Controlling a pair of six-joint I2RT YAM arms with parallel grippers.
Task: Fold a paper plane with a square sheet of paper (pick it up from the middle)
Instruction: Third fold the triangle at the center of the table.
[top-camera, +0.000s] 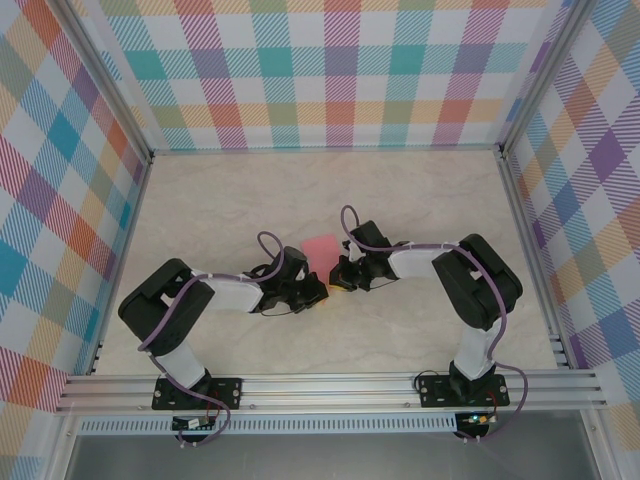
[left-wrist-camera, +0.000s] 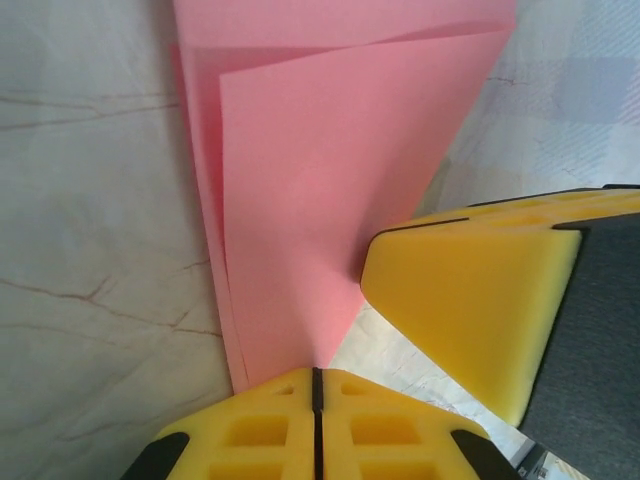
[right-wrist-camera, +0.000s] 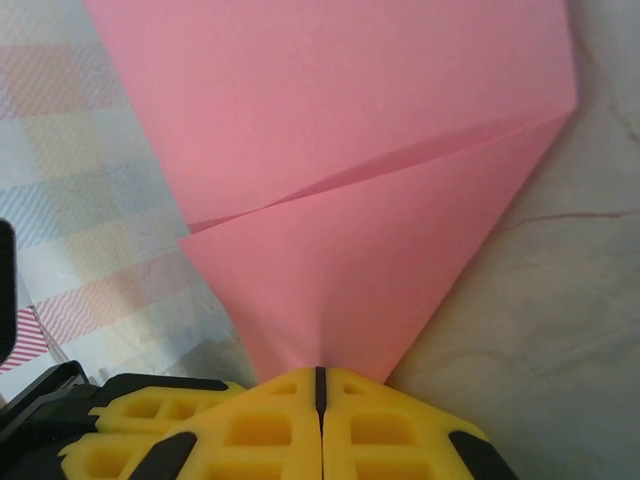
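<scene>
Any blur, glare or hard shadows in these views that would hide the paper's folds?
Top external: even light, sharp, only faint shadows, the square sheet of paper small. Left wrist: layered edges crisp, no glare. Right wrist: crease marked by a thin shadow, no blur.

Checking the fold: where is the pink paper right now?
In the top view, the folded pink paper is near the middle of the table, pinched at its near end by the left claw and the right claw.

Table (top-camera: 220, 200) free past the paper (top-camera: 321, 247) — walls (top-camera: 330, 70) bound it.
</scene>
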